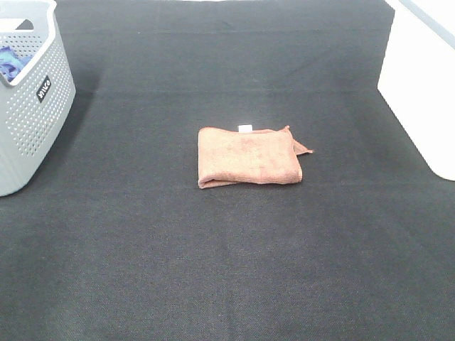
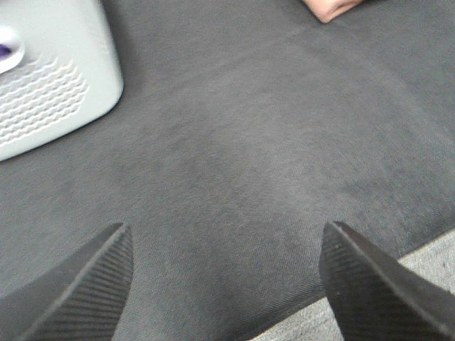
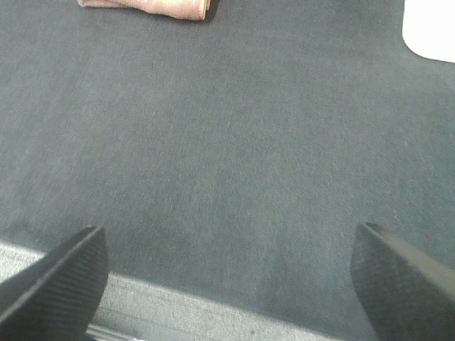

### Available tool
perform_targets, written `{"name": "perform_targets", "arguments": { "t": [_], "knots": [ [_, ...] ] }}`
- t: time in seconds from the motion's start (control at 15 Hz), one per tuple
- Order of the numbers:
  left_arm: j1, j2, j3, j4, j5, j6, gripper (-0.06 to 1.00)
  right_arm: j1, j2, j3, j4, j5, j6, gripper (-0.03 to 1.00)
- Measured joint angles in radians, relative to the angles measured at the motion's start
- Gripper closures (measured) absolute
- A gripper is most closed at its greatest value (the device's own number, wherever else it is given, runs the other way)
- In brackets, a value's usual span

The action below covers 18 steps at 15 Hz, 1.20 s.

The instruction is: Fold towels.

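The rust-brown towel (image 1: 249, 157) lies folded into a small rectangle in the middle of the black mat, its white tag at the far edge and one corner sticking out to the right. A corner of it shows in the left wrist view (image 2: 328, 8) and an edge in the right wrist view (image 3: 149, 7). My left gripper (image 2: 227, 284) is open and empty over bare mat near the front edge. My right gripper (image 3: 227, 277) is open and empty, also over bare mat near the front edge. Neither arm shows in the exterior high view.
A grey perforated basket (image 1: 28, 99) with a blue cloth (image 1: 11, 64) inside stands at the far left; it also shows in the left wrist view (image 2: 50, 78). A white bin (image 1: 426, 78) stands at the right edge and shows in the right wrist view (image 3: 430, 28).
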Motion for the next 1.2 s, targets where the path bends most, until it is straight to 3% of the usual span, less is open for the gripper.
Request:
{"name": "perform_targets", "arguments": {
  "t": [1.0,1.2],
  "knots": [
    [0.001,0.0,0.007,-0.006,-0.006,0.014,0.24,-0.001,0.0,0.007,0.004,-0.017,-0.001,0.1],
    [0.121,-0.03,0.007,-0.007,-0.006,0.014,0.24,-0.107,-0.023,0.007,0.011,-0.018,-0.001,0.1]
  ]
}}
